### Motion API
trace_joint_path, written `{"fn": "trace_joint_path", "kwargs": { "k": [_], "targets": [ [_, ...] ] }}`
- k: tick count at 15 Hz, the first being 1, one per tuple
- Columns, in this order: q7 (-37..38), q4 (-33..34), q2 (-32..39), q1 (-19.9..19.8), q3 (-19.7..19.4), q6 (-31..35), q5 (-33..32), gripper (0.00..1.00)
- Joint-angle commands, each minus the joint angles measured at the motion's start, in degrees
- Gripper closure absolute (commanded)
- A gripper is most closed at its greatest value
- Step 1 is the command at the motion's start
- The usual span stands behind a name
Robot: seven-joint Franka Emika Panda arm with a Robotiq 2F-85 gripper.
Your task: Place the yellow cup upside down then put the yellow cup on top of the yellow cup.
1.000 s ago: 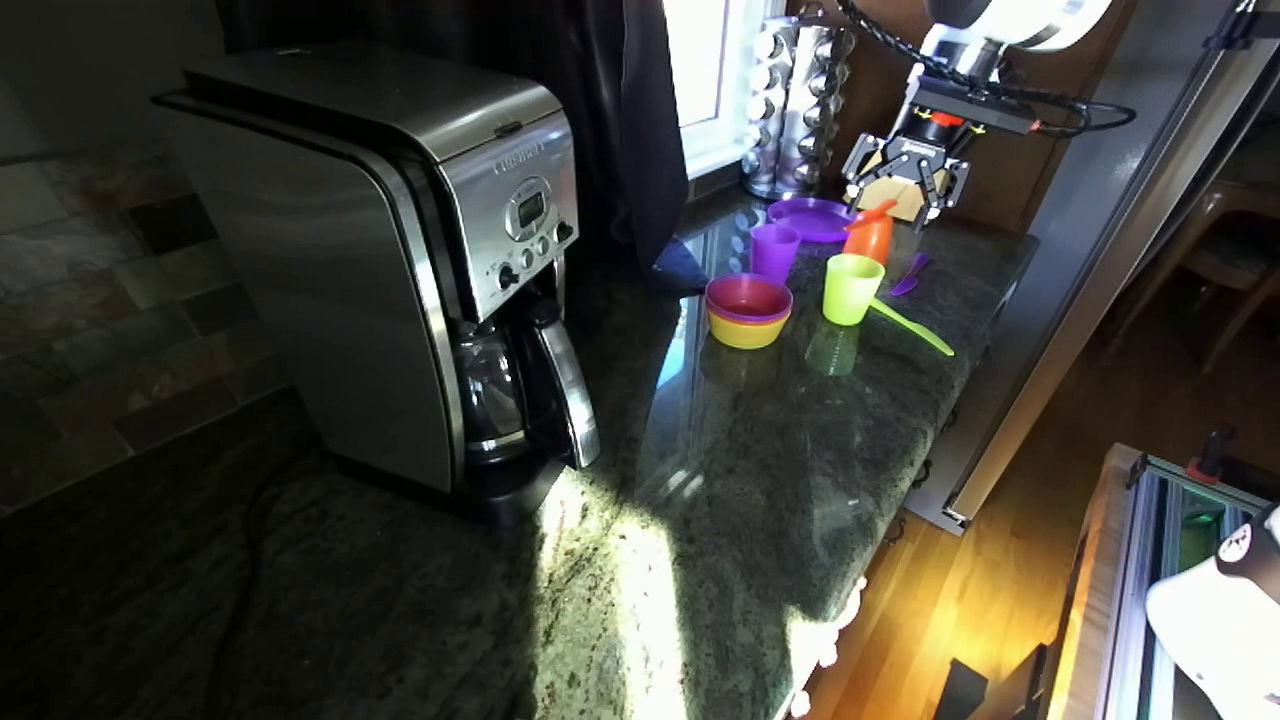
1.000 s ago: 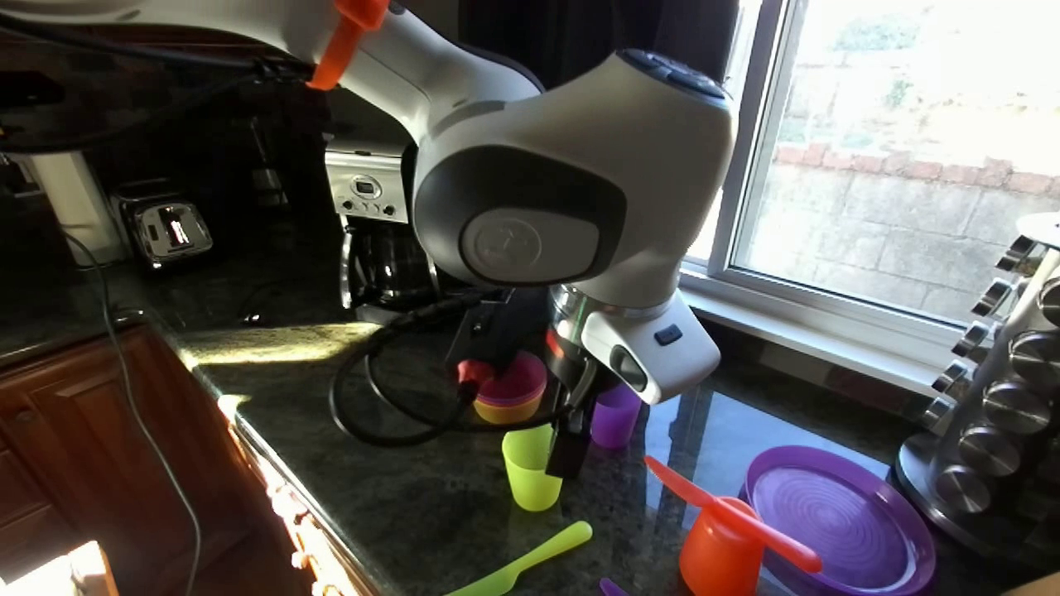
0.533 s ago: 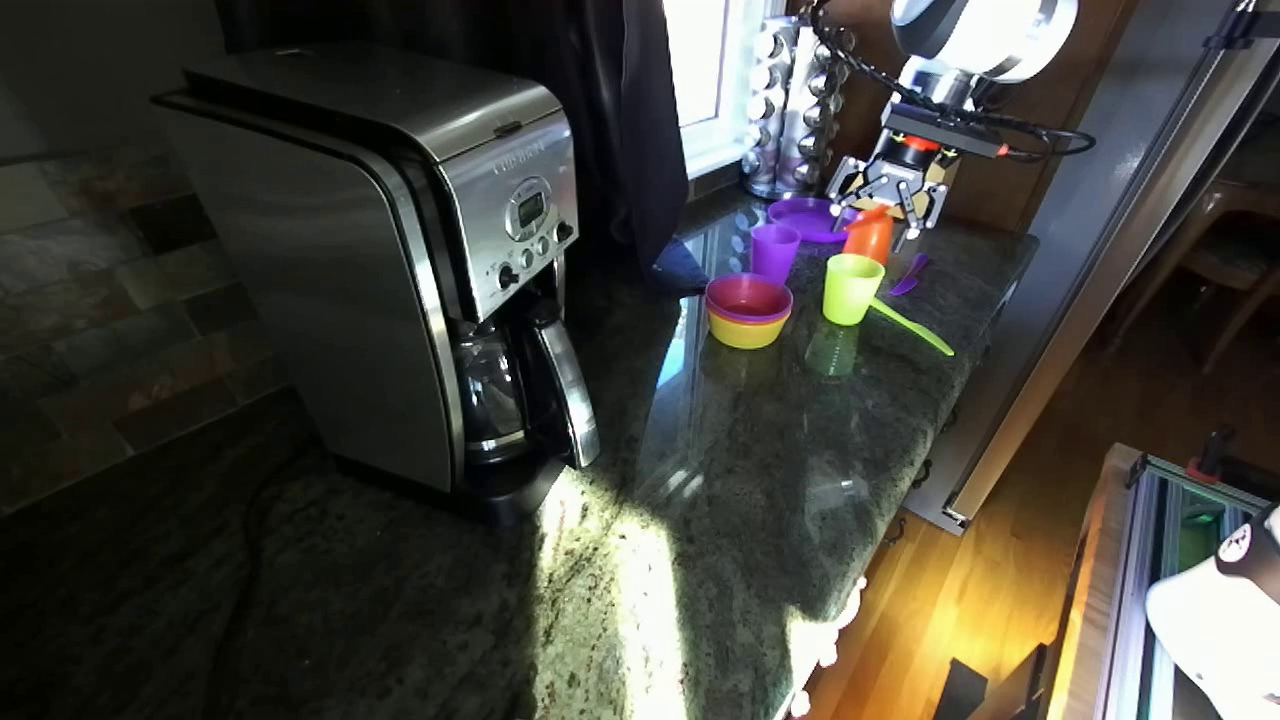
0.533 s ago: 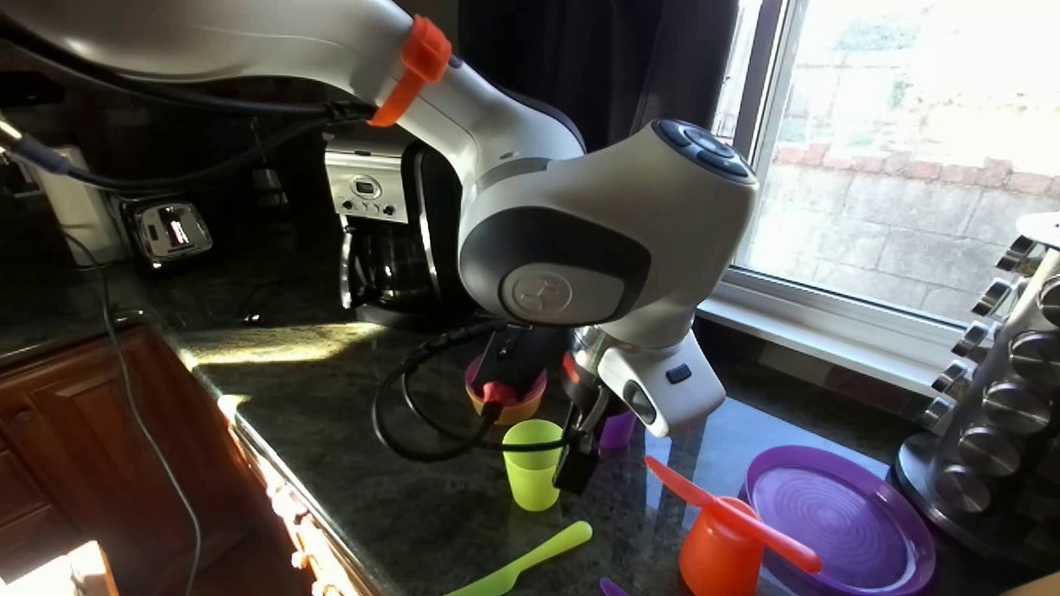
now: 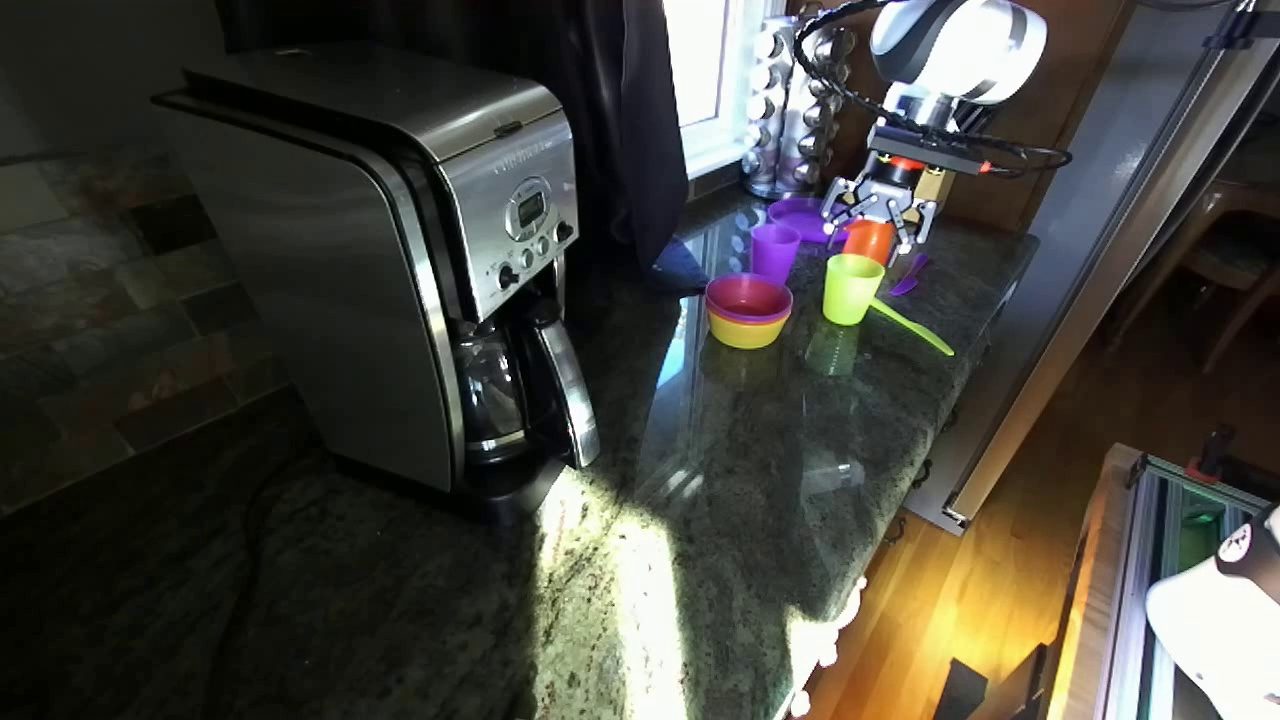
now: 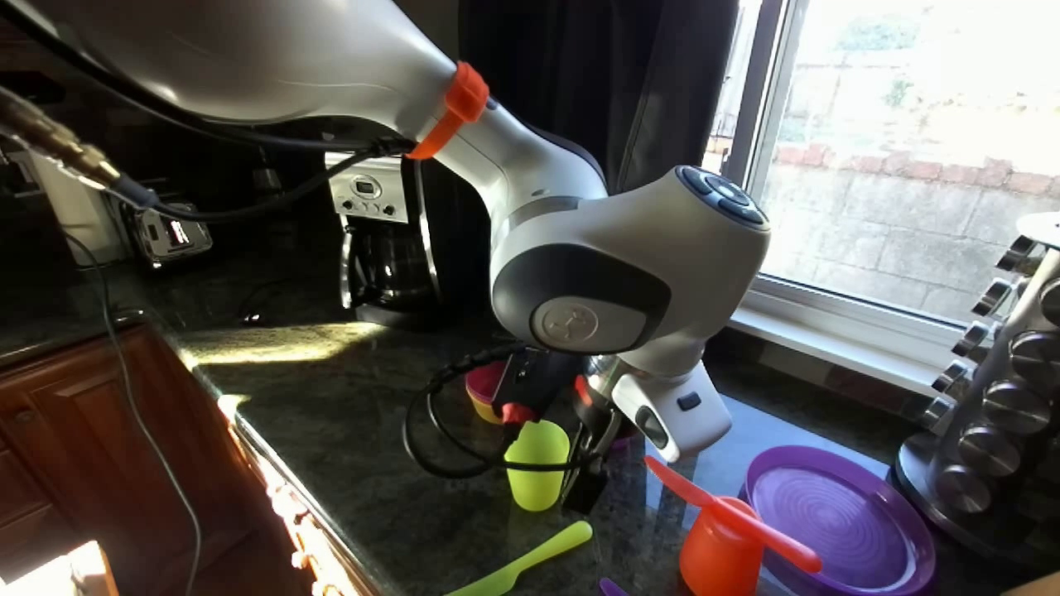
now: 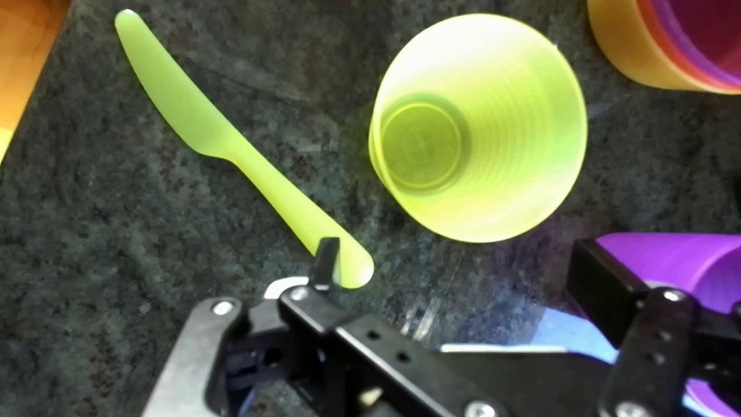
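The Robotiq gripper (image 7: pixel 457 263) is released, fingers (image 7: pixel 602 284) spread wide, above the dark granite countertop (image 7: pixel 145 231). The yellow-green cup (image 7: pixel 492 133) stands upright on the countertop, mouth up, just beside the gripper; in the wrist view it sits ahead of the fingers and apart from both. The yellow-green table knife (image 7: pixel 266 182) lies flat on the countertop near the cup. One finger overlaps its handle end in the wrist view; contact cannot be determined.

The purple cup (image 5: pixel 775 252) stands upright directly behind the nested bowls (image 5: pixel 748 332) in an exterior view. Bowl colors: red innermost, yellow outermost. The orange cup (image 6: pixel 716 553) appears inverted, with an orange knife (image 6: pixel 778 542) laid across its top. The purple plate (image 6: pixel 845 530) lies flat beside it. A purple utensil (image 5: pixel 905 283) rests near the orange cup; its type is too small to identify.

The spice rack (image 6: pixel 1023 406) stands upright next to the purple plate, near the window (image 6: pixel 903 207). Well apart from the gripper, the drip coffee maker (image 5: pixel 515 210) stands on the countertop with its glass carafe (image 5: pixel 490 385) in place. The toaster (image 6: pixel 175 236) stands farther off than the coffee maker in an exterior view.
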Motion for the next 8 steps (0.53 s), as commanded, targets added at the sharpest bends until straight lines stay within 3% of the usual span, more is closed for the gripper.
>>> {"fn": "trace_joint_path", "kwargs": {
  "k": [1, 8],
  "targets": [
    [0.4, 2.9, 3.0, -0.7, 0.0, -3.6, 0.7, 0.00],
    [0.8, 5.8, 6.3, -0.9, 0.1, -9.4, 0.5, 0.00]
  ]
}}
